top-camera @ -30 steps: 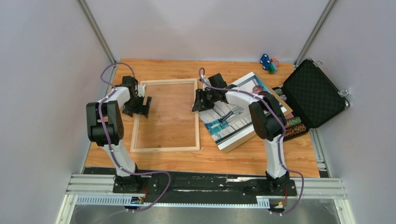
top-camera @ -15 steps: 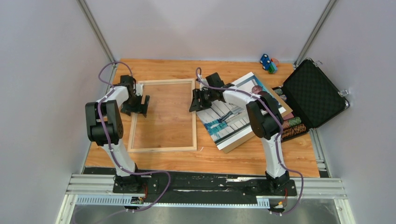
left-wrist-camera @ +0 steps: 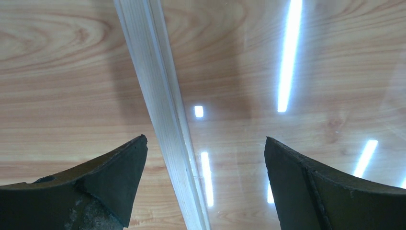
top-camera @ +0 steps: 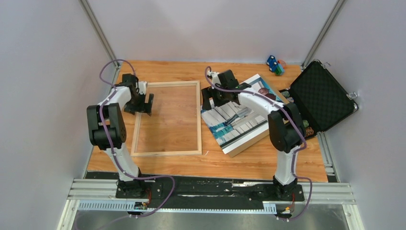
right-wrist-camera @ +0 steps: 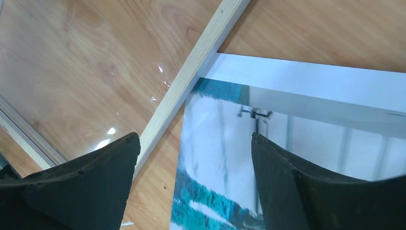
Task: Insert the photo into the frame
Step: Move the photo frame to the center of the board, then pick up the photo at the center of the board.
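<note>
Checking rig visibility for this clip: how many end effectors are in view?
2. The left end effector hangs open over the left rail of the frame; the right end effector hangs open over its right rail, at a corner of the photo. None hidden.

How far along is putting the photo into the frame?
Done: the frame lies flat, empty. In hand: nothing; the left gripper hangs open over its left rail, the right gripper open over a corner of the photo. Left: the photo lies beside the frame, so all the insertion.
</note>
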{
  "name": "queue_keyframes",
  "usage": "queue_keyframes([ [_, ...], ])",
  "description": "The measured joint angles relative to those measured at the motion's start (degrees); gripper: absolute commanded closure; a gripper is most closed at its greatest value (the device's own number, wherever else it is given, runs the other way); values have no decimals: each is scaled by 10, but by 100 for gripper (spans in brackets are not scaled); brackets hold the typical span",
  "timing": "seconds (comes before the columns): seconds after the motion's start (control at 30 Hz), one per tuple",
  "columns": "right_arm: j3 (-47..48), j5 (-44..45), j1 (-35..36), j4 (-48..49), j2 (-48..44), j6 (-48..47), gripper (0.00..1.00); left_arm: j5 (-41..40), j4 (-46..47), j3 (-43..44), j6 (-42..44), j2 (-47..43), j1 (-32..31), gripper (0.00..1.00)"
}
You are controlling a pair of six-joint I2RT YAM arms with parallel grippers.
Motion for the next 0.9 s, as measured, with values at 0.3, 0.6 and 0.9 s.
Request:
queue_keyframes([
  [0.3, -106, 57, -43, -2, -165, -69, 15, 95, 1, 49, -7, -36, -11, 0],
  [0.6, -238, 56, -125, -20, -297, -123, 16, 210, 24, 153, -22, -29, -139, 0],
  [0.9, -343, 40, -181, -38, -419, -172, 16, 271, 80, 273, -62, 111, -257, 1],
])
